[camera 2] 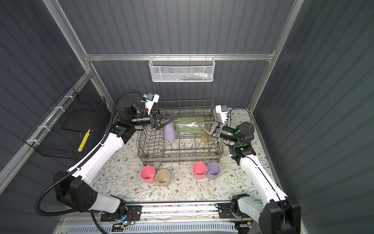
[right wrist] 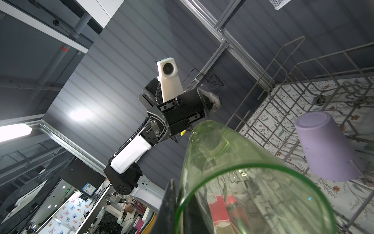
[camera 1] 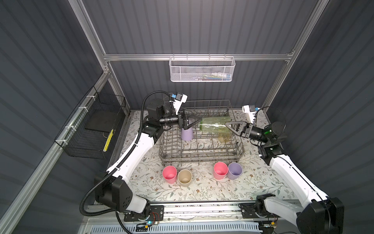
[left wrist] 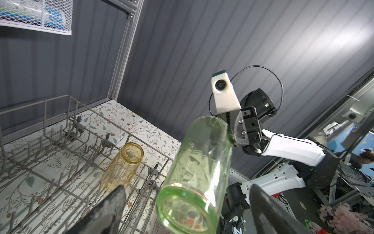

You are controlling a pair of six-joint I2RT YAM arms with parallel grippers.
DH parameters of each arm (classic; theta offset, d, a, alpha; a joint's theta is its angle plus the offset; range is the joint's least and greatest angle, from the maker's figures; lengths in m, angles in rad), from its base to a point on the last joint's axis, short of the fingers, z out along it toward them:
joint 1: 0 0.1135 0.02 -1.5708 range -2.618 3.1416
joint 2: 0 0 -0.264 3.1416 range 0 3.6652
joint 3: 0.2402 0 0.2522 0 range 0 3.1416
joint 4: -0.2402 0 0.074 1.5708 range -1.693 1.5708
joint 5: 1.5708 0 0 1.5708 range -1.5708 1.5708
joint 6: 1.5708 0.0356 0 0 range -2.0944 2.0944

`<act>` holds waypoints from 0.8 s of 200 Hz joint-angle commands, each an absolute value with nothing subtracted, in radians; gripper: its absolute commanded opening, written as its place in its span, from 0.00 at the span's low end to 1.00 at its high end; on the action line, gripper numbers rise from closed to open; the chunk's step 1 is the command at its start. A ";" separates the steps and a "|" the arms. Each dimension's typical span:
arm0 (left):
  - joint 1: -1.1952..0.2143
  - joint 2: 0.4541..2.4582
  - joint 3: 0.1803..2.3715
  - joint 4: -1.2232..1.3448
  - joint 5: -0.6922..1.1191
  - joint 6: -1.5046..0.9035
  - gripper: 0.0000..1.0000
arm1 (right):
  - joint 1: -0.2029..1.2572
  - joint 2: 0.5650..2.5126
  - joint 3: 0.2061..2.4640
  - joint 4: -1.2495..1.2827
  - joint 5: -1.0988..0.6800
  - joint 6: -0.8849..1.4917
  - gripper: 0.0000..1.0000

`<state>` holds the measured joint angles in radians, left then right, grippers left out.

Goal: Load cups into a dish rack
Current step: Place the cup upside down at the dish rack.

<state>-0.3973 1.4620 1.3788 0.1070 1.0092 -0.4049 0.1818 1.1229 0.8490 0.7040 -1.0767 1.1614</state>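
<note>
Closest to me, four cups stand mouth up on the flowery counter [camera 1: 202,190], in two pairs. On the left, one pink cup [camera 1: 169,174] is right beside the beige cup [camera 1: 184,177]. On the right, the other pink cup [camera 1: 220,170] is right beside a lilac cup [camera 1: 235,170].

Just behind them sits the big grey wire dish rack [camera 1: 202,157]. Inside it, a second lilac cup [camera 1: 187,134] stands upside down on the left side. The amber glass [camera 1: 223,138] is bottom up on the right side.

Over the rack, the green glass [camera 1: 212,125] lies sideways in the air. My right tool [camera 1: 227,124] is pinched shut on the rim of its open end and holds it up. My left tool [left wrist: 186,192] is wide open at the other end. Its two fingers [left wrist: 113,202] sit one on each side of the thick bottom of the glass. I can't tell if they touch it.

Farthest back, a white mesh basket [camera 1: 201,71] hangs on the wall.
</note>
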 commanded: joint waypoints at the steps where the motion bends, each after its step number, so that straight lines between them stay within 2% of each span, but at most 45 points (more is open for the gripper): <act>1: -0.394 1.480 1.362 0.135 1.082 -0.425 0.95 | 0.180 1.144 0.853 0.827 -1.079 1.196 0.00; 121: -0.429 1.521 1.350 0.125 1.109 -0.409 0.95 | 0.182 1.214 0.858 0.957 -1.087 1.282 0.00; 160: -0.452 1.543 1.369 0.125 1.117 -0.404 0.91 | 0.181 1.247 0.846 1.057 -1.089 1.349 0.00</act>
<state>-0.4393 1.5257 1.3479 0.1181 1.0908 -0.4126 0.1822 1.2392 0.8486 0.9272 -1.0786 1.2976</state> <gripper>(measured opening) 0.917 0.084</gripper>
